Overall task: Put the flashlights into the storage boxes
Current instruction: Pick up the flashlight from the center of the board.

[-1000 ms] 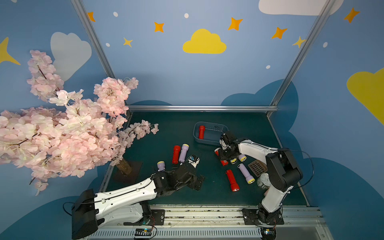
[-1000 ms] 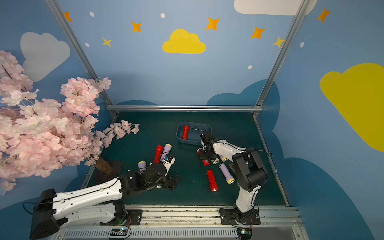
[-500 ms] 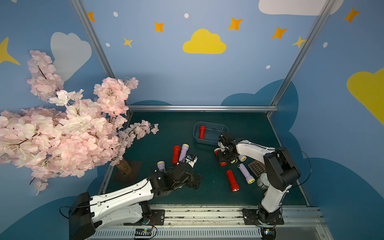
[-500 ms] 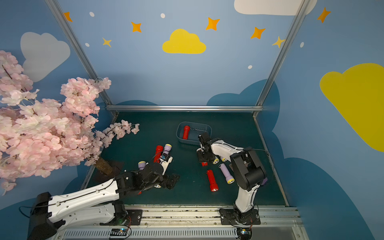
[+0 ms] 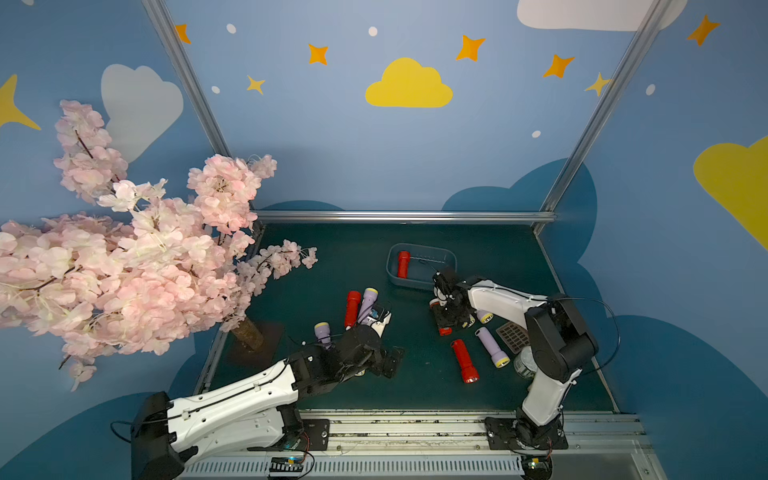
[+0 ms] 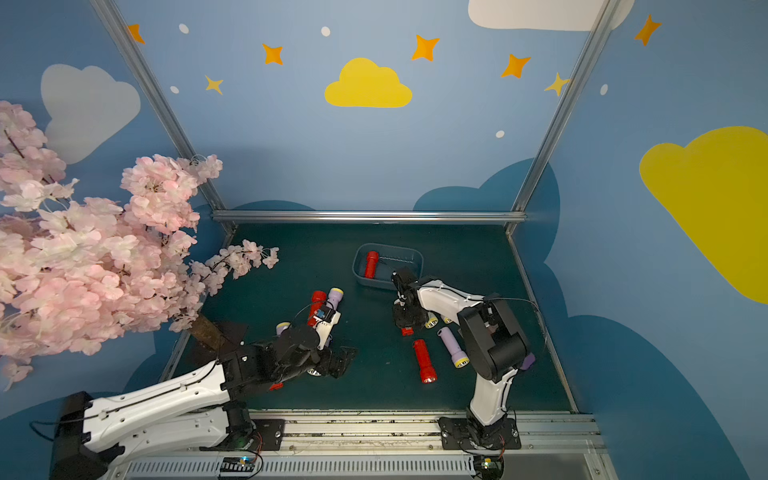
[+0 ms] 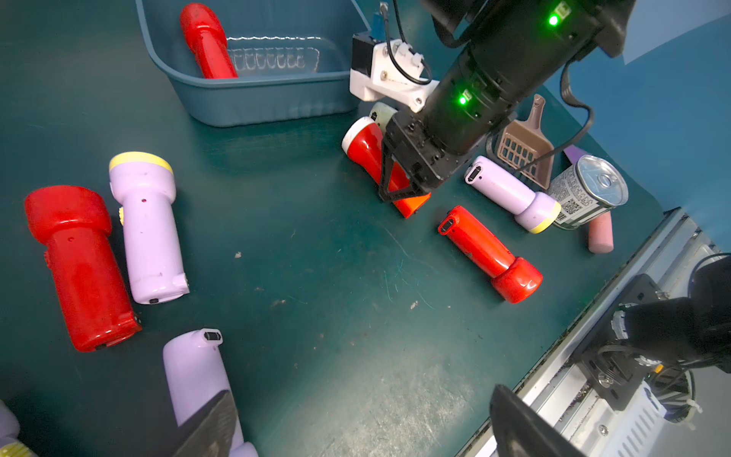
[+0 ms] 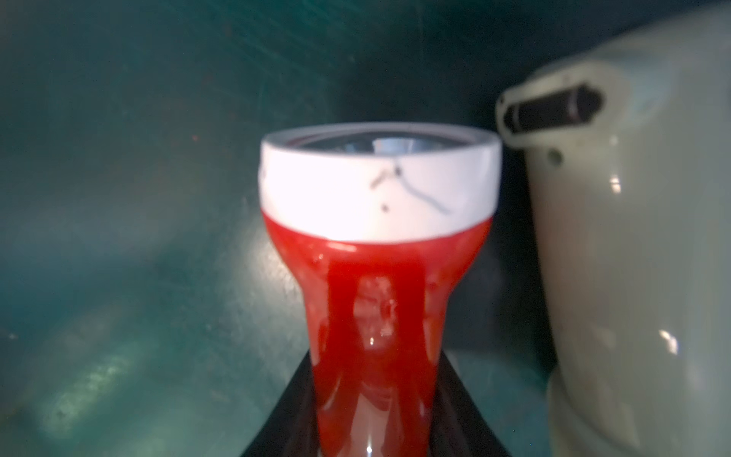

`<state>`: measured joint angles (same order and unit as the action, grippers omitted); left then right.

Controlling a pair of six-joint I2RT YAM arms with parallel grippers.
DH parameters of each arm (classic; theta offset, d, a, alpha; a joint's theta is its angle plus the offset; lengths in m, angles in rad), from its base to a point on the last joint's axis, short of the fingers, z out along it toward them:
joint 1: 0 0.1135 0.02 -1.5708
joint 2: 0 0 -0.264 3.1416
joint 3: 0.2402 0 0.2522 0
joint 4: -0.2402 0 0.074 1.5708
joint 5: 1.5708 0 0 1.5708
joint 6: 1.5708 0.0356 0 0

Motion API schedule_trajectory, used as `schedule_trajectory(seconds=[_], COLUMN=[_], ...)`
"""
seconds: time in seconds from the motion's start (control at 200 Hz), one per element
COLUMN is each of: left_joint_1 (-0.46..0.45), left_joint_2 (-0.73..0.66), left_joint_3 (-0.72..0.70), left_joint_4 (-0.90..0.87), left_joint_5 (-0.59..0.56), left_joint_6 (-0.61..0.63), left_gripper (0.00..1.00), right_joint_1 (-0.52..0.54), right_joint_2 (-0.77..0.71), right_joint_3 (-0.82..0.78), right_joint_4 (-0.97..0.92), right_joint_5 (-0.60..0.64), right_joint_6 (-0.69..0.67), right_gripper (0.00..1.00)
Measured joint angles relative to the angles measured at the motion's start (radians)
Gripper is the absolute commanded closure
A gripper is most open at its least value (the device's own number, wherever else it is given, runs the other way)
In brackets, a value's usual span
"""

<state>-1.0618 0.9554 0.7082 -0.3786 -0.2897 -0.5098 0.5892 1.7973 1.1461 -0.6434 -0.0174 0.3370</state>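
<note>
Right claw (image 7: 403, 194) clamps white-ringed red flashlight (image 7: 362, 148) near bin (image 7: 257, 99); left claw (image 7: 364, 419) spread above open mat (image 7: 336, 296).

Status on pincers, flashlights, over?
Left pincer open, empty. Right pincer shut on white-headed red flashlight beside bin. One red flashlight binned. Pale flashlight crowds it.

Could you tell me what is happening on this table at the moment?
The right end effector is clamped on a white-ringed red flashlight that lies on the table next to the blue-grey bin. One red flashlight is already inside the bin. The left end effector is open, low beside a lilac flashlight. Several more red and lilac flashlights lie loose on the table.
</note>
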Motion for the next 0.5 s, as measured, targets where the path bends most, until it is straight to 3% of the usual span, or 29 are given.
schedule_trajectory(seconds=[0.501], left_joint_1=[0.024], left_joint_2=[-0.093], left_joint_3=[-0.026], left_joint_4=[-0.037], left_joint_5=[-0.023], left_joint_6=[0.035], left_gripper=[0.01], right_joint_1=[0.016], right_joint_2=[-0.132], right_joint_3=[0.145], right_joint_4=[-0.115], right_joint_5=[-0.002], right_joint_6=[0.030], right_gripper=[0.69])
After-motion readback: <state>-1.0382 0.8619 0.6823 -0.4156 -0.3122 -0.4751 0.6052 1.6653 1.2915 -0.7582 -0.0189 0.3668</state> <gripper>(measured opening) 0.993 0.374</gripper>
